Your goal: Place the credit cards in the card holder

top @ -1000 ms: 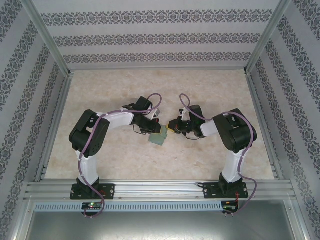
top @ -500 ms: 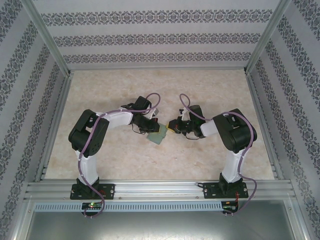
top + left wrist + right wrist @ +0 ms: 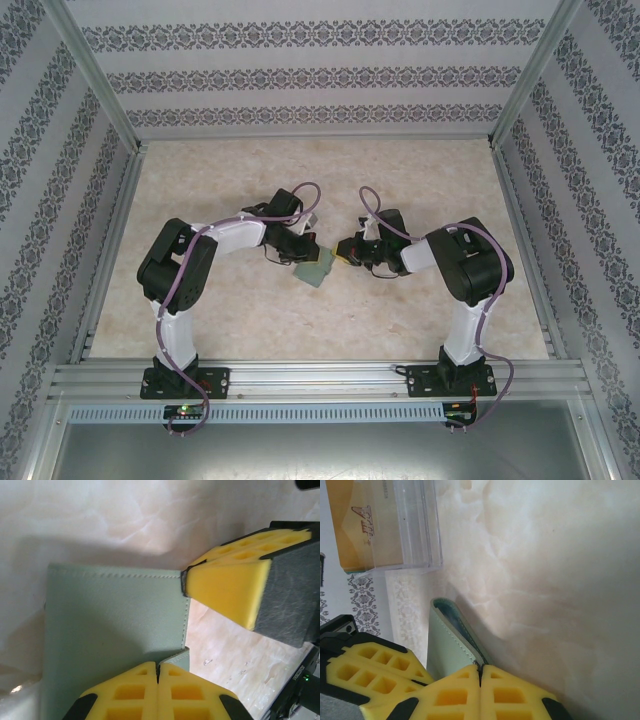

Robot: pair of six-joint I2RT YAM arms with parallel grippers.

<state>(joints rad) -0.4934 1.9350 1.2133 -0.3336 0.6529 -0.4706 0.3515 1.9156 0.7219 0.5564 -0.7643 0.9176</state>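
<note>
Here we show the sage-green wallet (image 3: 110, 620) pinched from two sides. The left gripper (image 3: 158, 666) is closed on one edge of it. The right gripper (image 3: 480, 669) is closed on the adjoining corner, so that the yellow pads of the two come close together beside the wallet. We see its leaves slightly parted at the fold. In the right wrist view, an orange-yellow card (image 3: 365, 525) shows inside a clear case (image 3: 420, 530). Whether the wallet contains any card we cannot tell.
</note>
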